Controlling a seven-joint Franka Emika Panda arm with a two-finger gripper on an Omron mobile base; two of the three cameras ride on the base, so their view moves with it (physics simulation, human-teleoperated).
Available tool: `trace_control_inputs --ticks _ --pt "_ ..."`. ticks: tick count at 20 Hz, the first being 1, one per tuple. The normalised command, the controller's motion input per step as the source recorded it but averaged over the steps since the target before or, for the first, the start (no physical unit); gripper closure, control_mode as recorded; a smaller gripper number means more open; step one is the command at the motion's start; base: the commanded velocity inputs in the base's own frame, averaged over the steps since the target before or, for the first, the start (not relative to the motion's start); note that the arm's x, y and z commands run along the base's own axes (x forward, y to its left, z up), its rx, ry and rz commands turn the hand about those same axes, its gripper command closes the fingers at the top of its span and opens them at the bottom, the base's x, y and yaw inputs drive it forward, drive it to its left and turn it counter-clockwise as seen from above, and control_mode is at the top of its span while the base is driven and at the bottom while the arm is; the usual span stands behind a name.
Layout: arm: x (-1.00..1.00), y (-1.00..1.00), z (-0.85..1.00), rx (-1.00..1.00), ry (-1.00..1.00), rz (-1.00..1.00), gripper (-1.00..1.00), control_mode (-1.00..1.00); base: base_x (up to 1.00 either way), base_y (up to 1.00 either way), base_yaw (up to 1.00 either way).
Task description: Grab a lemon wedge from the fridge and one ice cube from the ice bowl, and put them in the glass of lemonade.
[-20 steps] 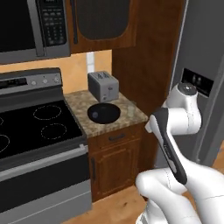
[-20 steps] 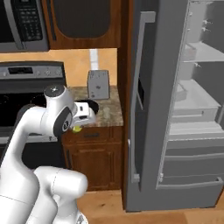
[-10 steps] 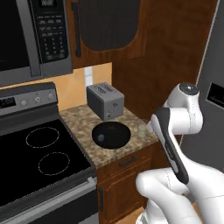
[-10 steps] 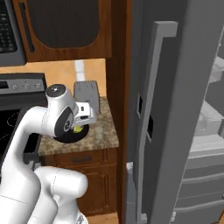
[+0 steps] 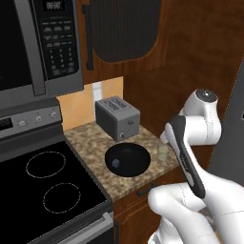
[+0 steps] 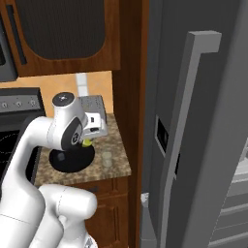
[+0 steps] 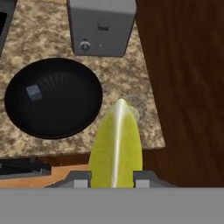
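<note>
Granite counter (image 7: 35, 26) holds toaster (image 7: 101, 24) behind ice bowl (image 7: 54, 97).

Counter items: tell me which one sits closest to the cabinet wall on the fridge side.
The glass of lemonade. It stands near the counter's fridge-side edge, while the ice bowl lies toward the stove and the toaster sits behind at the backsplash.

Home kitchen: black glass stovetop (image 5: 47, 190), steel microwave (image 5: 33, 47) overhead, grey two-slot toaster (image 5: 117, 118) on speckled granite counter (image 5: 95, 143), wood cabinets.
</note>
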Motion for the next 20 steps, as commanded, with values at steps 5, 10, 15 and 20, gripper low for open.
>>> trace_control_inputs --ticks 5,10,15,20 --pt "0.04 0.00 -0.05 0.00 0.01 -0.02 1.00 -1.00 0.00 0.00 0.00" --pt "0.45 0.19 -0.55 0.00 0.17 -0.43 1.00 -1.00 0.00 0.00 0.00" --pt "0.76 -0.13 -0.39 0.04 0.16 -0.25 1.00 -1.00 0.00 0.00 0.00" --pt "1.00 0.00 -0.03 0.01 0.37 -0.25 1.00 -1.00 0.00 0.00 0.00"
